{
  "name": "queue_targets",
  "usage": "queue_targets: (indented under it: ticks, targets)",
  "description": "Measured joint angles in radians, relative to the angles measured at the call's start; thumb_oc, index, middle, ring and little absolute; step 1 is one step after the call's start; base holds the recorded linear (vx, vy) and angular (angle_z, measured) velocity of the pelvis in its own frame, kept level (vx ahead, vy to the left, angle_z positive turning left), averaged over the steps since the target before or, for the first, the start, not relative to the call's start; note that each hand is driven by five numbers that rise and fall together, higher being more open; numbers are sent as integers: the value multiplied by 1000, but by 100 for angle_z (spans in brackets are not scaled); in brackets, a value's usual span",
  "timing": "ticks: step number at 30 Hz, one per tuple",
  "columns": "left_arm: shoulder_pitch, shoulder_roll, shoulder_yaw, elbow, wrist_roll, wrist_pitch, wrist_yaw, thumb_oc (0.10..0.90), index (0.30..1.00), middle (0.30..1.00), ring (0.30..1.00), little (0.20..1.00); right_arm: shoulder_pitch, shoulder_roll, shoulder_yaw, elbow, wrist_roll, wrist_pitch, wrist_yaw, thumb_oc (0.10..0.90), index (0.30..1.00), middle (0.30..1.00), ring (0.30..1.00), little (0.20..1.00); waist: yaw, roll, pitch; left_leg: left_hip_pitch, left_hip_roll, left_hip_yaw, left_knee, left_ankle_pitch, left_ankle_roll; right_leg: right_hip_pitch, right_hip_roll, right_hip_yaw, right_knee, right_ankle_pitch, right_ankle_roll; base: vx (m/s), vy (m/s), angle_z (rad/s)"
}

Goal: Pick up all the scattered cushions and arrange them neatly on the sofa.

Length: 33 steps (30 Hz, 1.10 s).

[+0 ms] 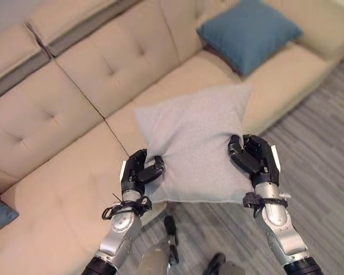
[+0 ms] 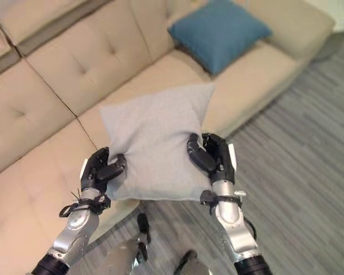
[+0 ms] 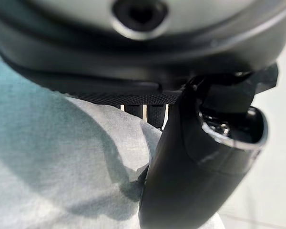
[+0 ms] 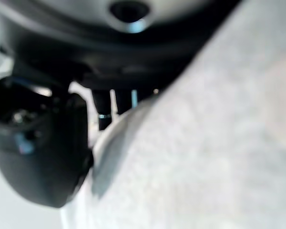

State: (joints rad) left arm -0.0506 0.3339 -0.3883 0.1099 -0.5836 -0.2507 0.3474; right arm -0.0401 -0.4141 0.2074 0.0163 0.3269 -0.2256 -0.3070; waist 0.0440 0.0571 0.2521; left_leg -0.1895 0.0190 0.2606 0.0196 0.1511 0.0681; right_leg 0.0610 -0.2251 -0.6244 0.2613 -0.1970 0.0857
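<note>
Grey cushion pinched by left hand, right hand.

I am seeing my left hand pinching the grey cushion. Its dark thumb is pressing into the soft cloth, and the fingers are curling behind it.

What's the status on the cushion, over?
Left robot hand and right robot hand both pinching grey cushion, held over sofa edge. Blue cushion already on sofa, far end. Nothing in the way.
</note>
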Motion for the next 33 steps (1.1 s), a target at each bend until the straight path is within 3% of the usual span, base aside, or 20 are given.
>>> queue_targets:
  ticks: [3, 4, 5, 6, 7, 9, 10, 11, 12, 13, 14, 15, 19, 20, 22, 23, 25, 26, 27, 33]
  targets:
    - [-2, 23, 16, 1, -3, 16, -14, 400, 300, 300, 300, 300, 6, 33, 0, 0, 1, 10, 25, 400, 300, 300, 300, 300, 2, -8, -5, 70, -14, -12, -25, -33, 25, -17, -67, 6, 203, 33, 40, 238, 340, 28]
    - [0, 37, 16, 6, -3, 28, -24, 400, 300, 300, 300, 300, 20, 43, -2, 0, 2, 22, 24, 400, 300, 300, 300, 300, 0, -22, -10, 112, -34, -30, -36, -35, 28, -24, -119, 12, 328, 53, 35, 18, 177, 55]
    - [1, 36, 13, 6, -2, 31, -25, 400, 300, 300, 300, 300, 24, 42, -1, 0, 3, 23, 25, 400, 300, 300, 300, 300, -2, -20, -10, 126, -47, -40, -41, -37, 30, -38, -131, 43, 385, 82, 32, -44, 96, 69]
    - [-1, 32, 8, 6, -1, 31, -25, 400, 300, 300, 300, 300, 27, 31, 0, -1, 4, 23, 25, 400, 300, 300, 300, 300, -13, -11, -14, 137, -33, -76, -54, -36, 30, -103, -131, 134, 482, 95, 26, 52, 0, 82]
    - [-13, 39, 14, 6, 3, 30, -27, 400, 300, 300, 300, 300, 23, 31, -2, -8, 5, 23, 28, 400, 300, 300, 300, 300, -18, -6, -17, 136, -27, -137, -72, -36, 30, -184, -84, 249, 461, 4, 49, 49, 0, 85]
    - [-39, 26, 32, 29, 6, 31, -27, 400, 300, 300, 300, 300, 8, 29, -2, -8, 11, 23, 42, 400, 300, 300, 300, 300, -28, 13, -6, 126, 0, -231, -91, -31, -6, -266, 70, 464, 284, -50, 44, 76, -44, 106]
    - [-43, 24, 33, 41, 7, 31, -27, 400, 300, 300, 300, 300, 8, 27, 0, -7, 12, 25, 45, 400, 300, 300, 300, 300, -27, 14, -5, 127, 0, -258, -92, -29, -8, -288, 85, 470, 229, -45, 37, 125, -114, 126]
    - [-30, 24, 39, 46, 7, 32, -27, 400, 300, 300, 300, 300, 7, 25, 2, -7, 12, 27, 57, 400, 300, 300, 300, 300, -25, 8, -4, 129, -2, -293, -88, -28, -10, -310, 106, 493, 112, -9, 12, 94, -96, 93]
    - [-22, 24, 40, 45, 7, 32, -27, 400, 300, 300, 300, 300, 9, 25, 5, -7, 12, 27, 64, 400, 300, 300, 300, 300, -22, 6, -4, 129, -7, -307, -87, -32, -19, -324, 115, 507, 62, 26, 10, 91, -85, 129]
    - [-10, 22, 40, 49, 8, 32, -30, 400, 300, 300, 300, 300, 14, 21, 12, 5, 12, 27, 69, 400, 300, 300, 300, 300, -33, 4, -2, 114, -2, -386, -65, -42, -43, -323, 182, 635, -13, 113, 22, 60, -66, 150]
    - [-3, 26, 36, 49, 8, 32, -31, 400, 300, 300, 300, 300, 25, 20, 10, 9, 13, 27, 70, 400, 300, 300, 300, 300, -41, 2, -3, 107, -4, -423, -61, -45, -42, -296, 197, 659, -38, 172, -8, 103, -142, 159]
    - [19, 18, 37, 44, 8, 34, -31, 400, 300, 300, 300, 300, 28, 12, 10, 21, 14, 31, 76, 400, 300, 300, 300, 300, -16, 5, -4, 109, 5, -442, -69, -46, -50, -283, 211, 630, -60, 183, -50, 67, -116, 98]
    - [72, -11, 39, 46, 7, 42, -46, 400, 300, 300, 300, 300, 46, -7, 8, 22, 15, 36, 98, 400, 300, 300, 300, 300, -5, 16, -3, 88, 34, -410, -35, -53, -53, -245, 232, 529, -86, 177, -84, 53, -72, 74]
    - [78, -19, 32, 46, 6, 44, -53, 400, 300, 300, 300, 300, 59, -7, -3, 21, 15, 36, 99, 400, 300, 300, 300, 300, -11, 14, -3, 69, 34, -405, -3, -67, -75, -237, 226, 496, -95, 172, -91, -1, -3, 72]
    - [82, -20, 12, 46, 5, 54, -55, 400, 300, 300, 300, 300, 66, -8, -21, 21, 15, 37, 103, 400, 300, 300, 300, 300, -16, 15, -3, 50, 39, -346, 23, -76, -71, -230, 216, 460, -91, 165, -104, -7, 37, 77]
    - [77, -22, 9, 47, 2, 58, -55, 400, 300, 300, 300, 300, 67, -8, -26, 20, 15, 38, 103, 400, 300, 300, 300, 300, -50, 15, -2, 25, 65, -196, 50, -111, -58, -216, 194, 401, -110, 168, -112, 22, 23, 89]
    - [75, -26, 7, 47, 2, 58, -57, 400, 300, 300, 300, 300, 66, -9, -33, 19, 23, 39, 103, 400, 300, 300, 300, 300, -60, 9, 0, 50, 62, -114, 40, -114, -52, -212, 170, 388, -109, 157, -112, 83, 10, 56]
    - [75, -26, 7, 47, 2, 58, -57, 400, 300, 300, 300, 300, 66, -9, -33, 19, 23, 39, 103, 400, 300, 300, 300, 300, -60, 9, 0, 51, 63, -111, 40, -114, -51, -212, 170, 387, -109, 158, -111, 123, 19, 21]
    - [71, -26, 8, 45, 3, 59, -58, 400, 300, 300, 300, 300, 69, -6, -39, 18, 30, 39, 103, 400, 300, 300, 300, 300, -66, 16, -5, 72, 70, -89, 13, -85, -89, -212, 167, 382, -96, 153, -82, 91, 55, 19]
    - [46, -14, 9, 39, 2, 64, -58, 400, 300, 300, 300, 300, 74, 9, -45, 16, 51, 40, 103, 400, 300, 300, 300, 300, -58, -11, -2, 35, 27, -132, 28, -77, -88, -190, 121, 325, -125, 162, -65, 135, 175, 39]
